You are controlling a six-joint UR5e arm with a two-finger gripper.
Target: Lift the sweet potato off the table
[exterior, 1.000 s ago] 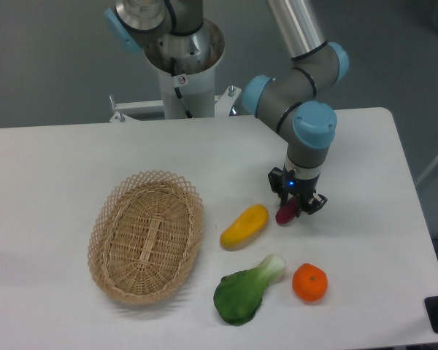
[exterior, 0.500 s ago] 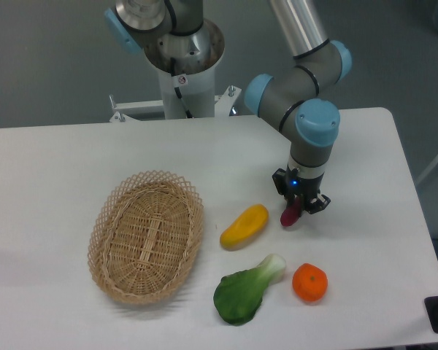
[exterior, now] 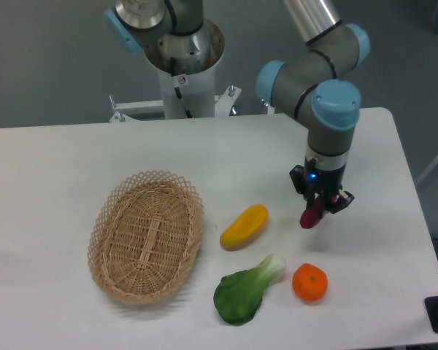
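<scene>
The gripper (exterior: 320, 206) is clamped on the sweet potato (exterior: 311, 214), right of center in the frame, dangling it tilted above the table (exterior: 58, 168), behind the orange (exterior: 309, 283).

An oval wicker basket (exterior: 146, 237) is seen on the left, with its open side up. A yellow-orange oblong fruit (exterior: 244, 226) is placed to the right of the basket, lying at a slant and apart from it. Below this fruit a green bok choy (exterior: 245, 292) is laid with its pale stem end pointing up and right, and a round orange (exterior: 309, 283) is found just beside that end.
</scene>
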